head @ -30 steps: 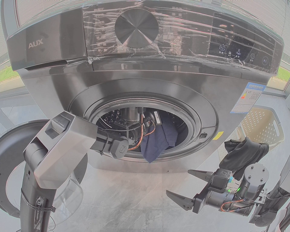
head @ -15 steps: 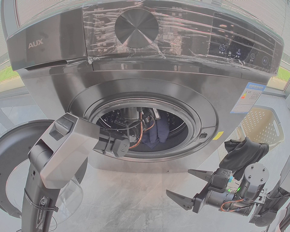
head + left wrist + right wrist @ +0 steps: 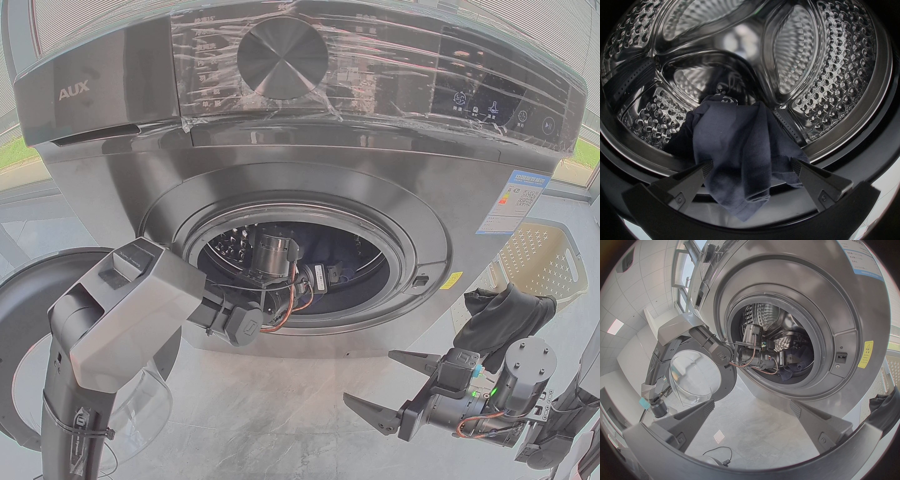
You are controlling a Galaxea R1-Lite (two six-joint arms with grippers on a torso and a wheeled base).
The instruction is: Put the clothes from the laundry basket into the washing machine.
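Observation:
The grey washing machine (image 3: 387, 187) stands with its round port open. My left gripper (image 3: 751, 164) is inside the port, open, at the drum's lip. A navy garment (image 3: 740, 140) lies between its fingers (image 3: 693, 178), draped from the drum (image 3: 837, 62) over the lip; I cannot tell whether the fingers touch it. In the right wrist view the same navy garment (image 3: 787, 372) sits low in the port. My right gripper (image 3: 369, 378) hangs open and empty over the floor, front right of the machine. A dark garment (image 3: 500, 322) hangs over the cream laundry basket (image 3: 550, 262).
The machine's glass door (image 3: 31, 350) is swung open on the left, close behind my left arm. Grey tiled floor (image 3: 262, 406) lies free in front of the machine. A thin cable (image 3: 720, 451) lies on the floor.
The navy garment hung out over the port's lip a second ago and is now inside the drum. My left wrist has dropped lower in the port. The right arm has not moved.

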